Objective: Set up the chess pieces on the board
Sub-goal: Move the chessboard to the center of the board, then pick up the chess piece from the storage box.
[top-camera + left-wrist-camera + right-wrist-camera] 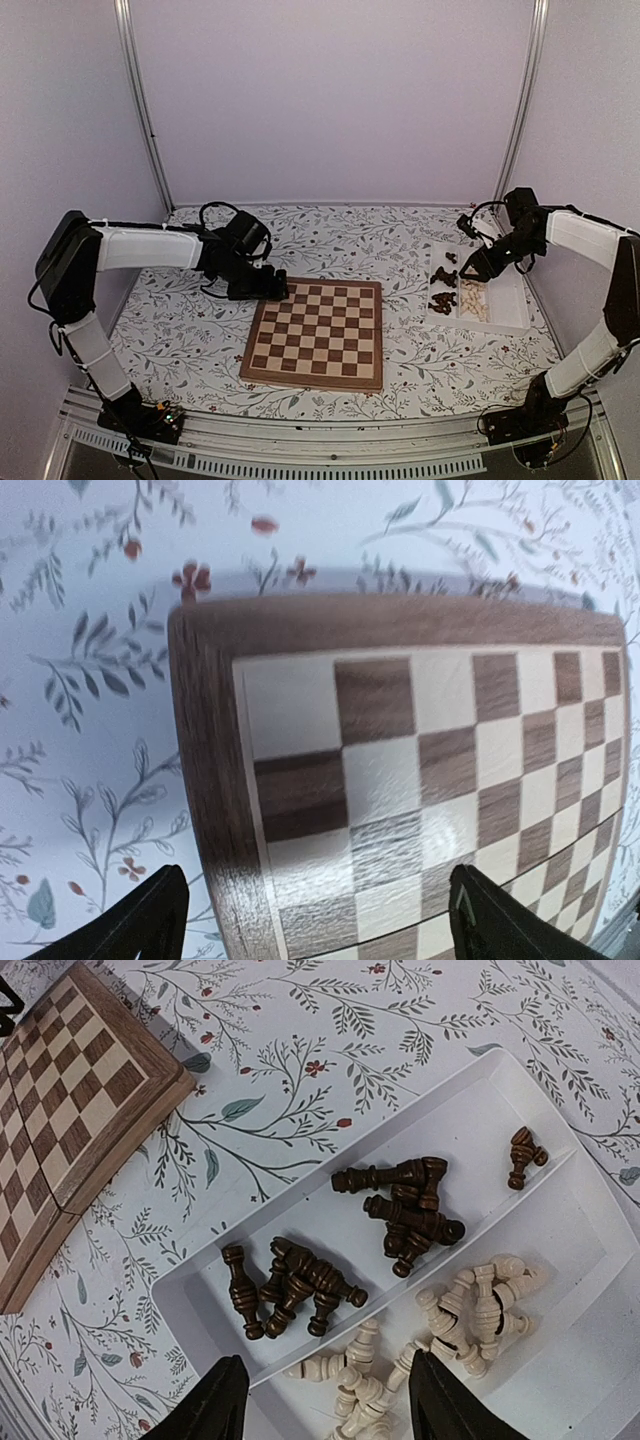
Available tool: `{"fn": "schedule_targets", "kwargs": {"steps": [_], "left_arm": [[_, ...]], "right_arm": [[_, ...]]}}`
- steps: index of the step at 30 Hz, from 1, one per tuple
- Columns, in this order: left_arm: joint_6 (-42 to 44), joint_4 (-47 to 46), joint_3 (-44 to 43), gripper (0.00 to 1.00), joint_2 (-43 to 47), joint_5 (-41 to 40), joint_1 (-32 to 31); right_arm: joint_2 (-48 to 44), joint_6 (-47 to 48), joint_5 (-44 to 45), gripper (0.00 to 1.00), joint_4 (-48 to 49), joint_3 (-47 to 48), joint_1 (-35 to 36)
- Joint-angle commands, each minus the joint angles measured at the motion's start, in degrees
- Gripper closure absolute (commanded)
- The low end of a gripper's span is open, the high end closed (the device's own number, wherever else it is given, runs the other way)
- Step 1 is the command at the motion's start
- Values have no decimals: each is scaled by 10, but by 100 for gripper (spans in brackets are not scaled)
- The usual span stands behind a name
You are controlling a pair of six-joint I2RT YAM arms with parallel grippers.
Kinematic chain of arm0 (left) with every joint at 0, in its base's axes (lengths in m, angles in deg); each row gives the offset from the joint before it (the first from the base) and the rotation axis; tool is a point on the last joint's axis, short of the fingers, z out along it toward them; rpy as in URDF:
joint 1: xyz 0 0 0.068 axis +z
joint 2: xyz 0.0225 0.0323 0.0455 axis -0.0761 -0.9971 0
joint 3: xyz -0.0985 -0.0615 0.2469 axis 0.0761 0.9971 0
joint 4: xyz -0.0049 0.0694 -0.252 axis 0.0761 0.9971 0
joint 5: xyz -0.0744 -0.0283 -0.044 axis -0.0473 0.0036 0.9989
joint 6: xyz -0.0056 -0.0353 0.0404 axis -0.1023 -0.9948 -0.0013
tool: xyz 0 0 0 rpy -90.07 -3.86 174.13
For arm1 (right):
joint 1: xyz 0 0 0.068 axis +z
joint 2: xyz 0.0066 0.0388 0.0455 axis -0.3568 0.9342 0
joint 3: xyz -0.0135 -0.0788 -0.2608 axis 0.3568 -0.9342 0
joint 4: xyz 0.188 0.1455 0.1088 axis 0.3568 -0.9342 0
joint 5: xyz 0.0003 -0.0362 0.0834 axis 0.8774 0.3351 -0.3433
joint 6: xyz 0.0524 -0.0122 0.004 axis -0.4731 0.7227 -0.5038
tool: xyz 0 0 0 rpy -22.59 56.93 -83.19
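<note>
- The flat table under a white cloth printed with leaves and small flowers [180, 330] lies beneath both pincers.
- The square wooden chessboard with tan and dark brown checks and a reddish-brown border [318, 333] lies flat on the cloth. Its far left corner sits directly under the left pincer and well apart from the right one.
- The white rectangular plastic tray [585, 1235] lies on the cloth beside the board, directly below the right pincer. Two ridges split it lengthwise into three compartments.
- The left pincer [320, 880] hovers over the board's corner with its black fingers [150, 920] spread wide and nothing between them.
- The right pincer [325, 1380] hangs above the tray, its fingers [215, 1400] likewise spread and holding nothing.
- The dark brown carved wooden chessmen [300, 1285] lie toppled in loose heaps in the compartment just ahead of the right fingertips, with one [522, 1155] lying farther off by itself.
- The pale cream carved wooden chessmen [470, 1310] lie jumbled in the middle compartment, between and just ahead of those fingertips.
</note>
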Motion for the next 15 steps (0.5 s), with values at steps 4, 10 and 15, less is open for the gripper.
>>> {"fn": "schedule_targets", "kwargs": {"steps": [4, 10, 15], "left_arm": [[135, 53, -149, 8, -9, -102, -7], [170, 45, -251, 9, -50, -80, -10], [168, 12, -250, 12, -55, -66, -23]], "right_arm": [[-30, 2, 50, 40, -27, 11, -2], [-33, 1, 63, 40, -24, 11, -9], [-7, 0, 48, 40, -14, 26, -53]]}}
